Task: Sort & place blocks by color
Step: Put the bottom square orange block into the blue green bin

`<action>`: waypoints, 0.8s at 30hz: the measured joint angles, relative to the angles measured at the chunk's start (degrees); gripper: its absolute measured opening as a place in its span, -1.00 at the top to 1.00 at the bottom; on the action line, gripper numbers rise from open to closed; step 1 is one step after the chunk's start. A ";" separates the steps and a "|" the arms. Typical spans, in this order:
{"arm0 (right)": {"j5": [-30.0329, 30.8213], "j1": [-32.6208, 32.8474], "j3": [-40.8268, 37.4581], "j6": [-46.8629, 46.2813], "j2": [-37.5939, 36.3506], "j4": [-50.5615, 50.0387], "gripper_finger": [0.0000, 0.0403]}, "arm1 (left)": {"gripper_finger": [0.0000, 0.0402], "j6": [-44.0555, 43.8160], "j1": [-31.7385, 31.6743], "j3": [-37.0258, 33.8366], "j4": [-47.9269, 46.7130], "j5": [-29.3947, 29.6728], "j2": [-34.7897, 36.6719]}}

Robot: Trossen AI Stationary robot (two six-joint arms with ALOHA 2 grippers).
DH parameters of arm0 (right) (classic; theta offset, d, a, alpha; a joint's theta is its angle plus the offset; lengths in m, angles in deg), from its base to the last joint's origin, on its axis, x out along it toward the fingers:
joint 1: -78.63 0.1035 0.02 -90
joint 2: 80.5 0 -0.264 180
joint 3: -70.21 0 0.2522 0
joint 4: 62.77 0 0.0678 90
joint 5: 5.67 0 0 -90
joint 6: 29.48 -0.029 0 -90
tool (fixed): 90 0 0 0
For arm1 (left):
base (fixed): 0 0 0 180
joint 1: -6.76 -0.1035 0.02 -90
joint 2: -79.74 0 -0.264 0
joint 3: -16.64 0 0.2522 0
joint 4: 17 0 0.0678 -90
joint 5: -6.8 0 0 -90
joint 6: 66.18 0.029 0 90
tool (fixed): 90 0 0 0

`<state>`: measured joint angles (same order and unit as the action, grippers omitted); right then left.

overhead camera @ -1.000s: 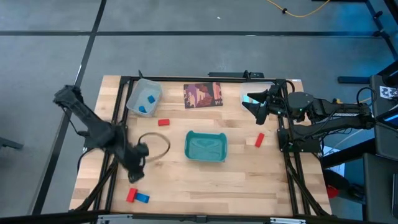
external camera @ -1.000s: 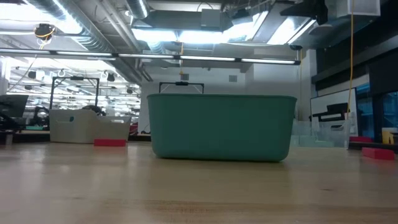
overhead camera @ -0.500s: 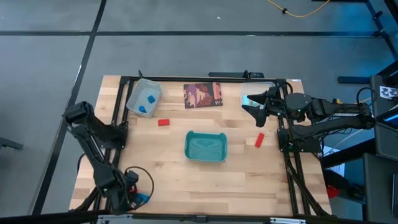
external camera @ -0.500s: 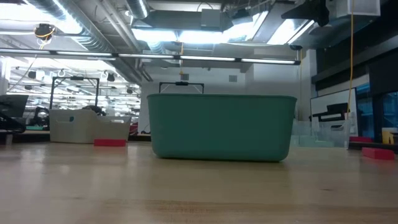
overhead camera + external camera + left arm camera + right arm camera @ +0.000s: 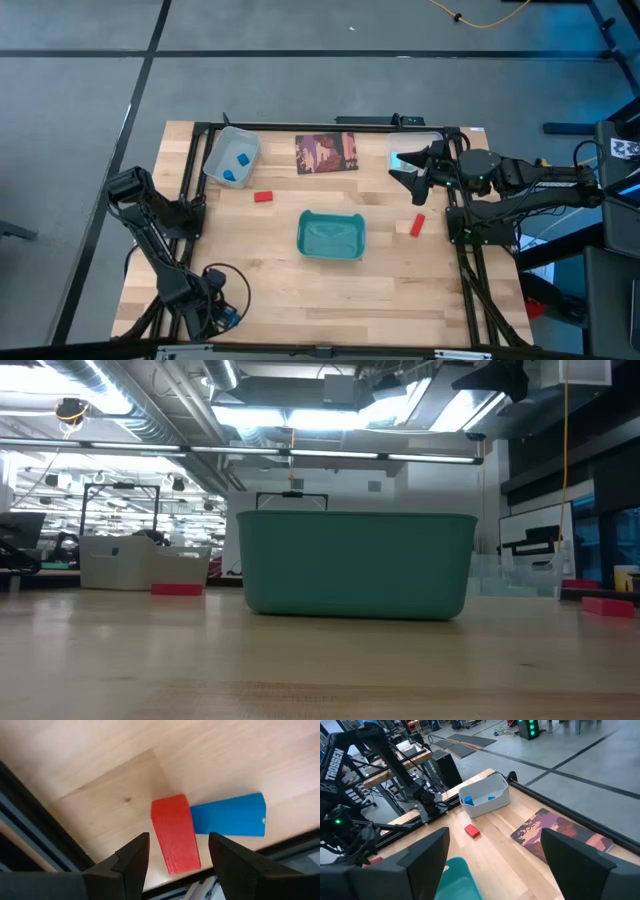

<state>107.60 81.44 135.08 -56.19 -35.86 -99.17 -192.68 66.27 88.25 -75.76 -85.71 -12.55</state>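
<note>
Nearest you, at the table's front left corner, the left gripper (image 5: 177, 857) hangs over two blocks with its jaws apart and nothing between them. In the left wrist view you see a red block (image 5: 175, 832) framed by the two dark fingers (image 5: 131, 860); it is a flat matte rectangle with clean edges. A blue block (image 5: 228, 814) of like shape lies just beside it, one short end meeting the red block's long side, so the pair makes a rough L. Both rest flat on the wood close to the black frame rail. From above, the arm hides the red block and you see only a sliver of blue.

At mid-table stands the teal tray (image 5: 331, 236), which fills the centre of the low view (image 5: 356, 563). To its right lies a second red block (image 5: 417, 225), alone on bare wood. Behind and left of the tray lies a third red block (image 5: 263, 197), also flat and well apart from the tray.

Farther back, at the rear left, a white bin (image 5: 232, 155) holds two cyan blocks (image 5: 237, 167); whether they touch cannot be told. A printed card (image 5: 327, 152) lies at the rear centre.

At the rear right, the right gripper (image 5: 411, 169) waits above the table with its jaws spread wide and empty; a clear bin (image 5: 410, 149) sits beneath it.
</note>
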 joint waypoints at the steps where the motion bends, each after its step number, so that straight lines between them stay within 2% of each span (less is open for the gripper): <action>1: -0.02 0.00 0.00 0.06 0.00 0.02 -0.57 | 0.02 -0.33 0.00 0.00 -0.39 -0.01 -0.01; 24: 0.00 0.00 0.00 1.69 0.02 0.00 -0.57 | 0.02 -0.53 -0.48 -0.02 2.65 -1.57 -5.70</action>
<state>107.61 81.44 135.08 -54.50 -35.84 -99.17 -193.22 65.79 88.23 -73.11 -87.28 -18.26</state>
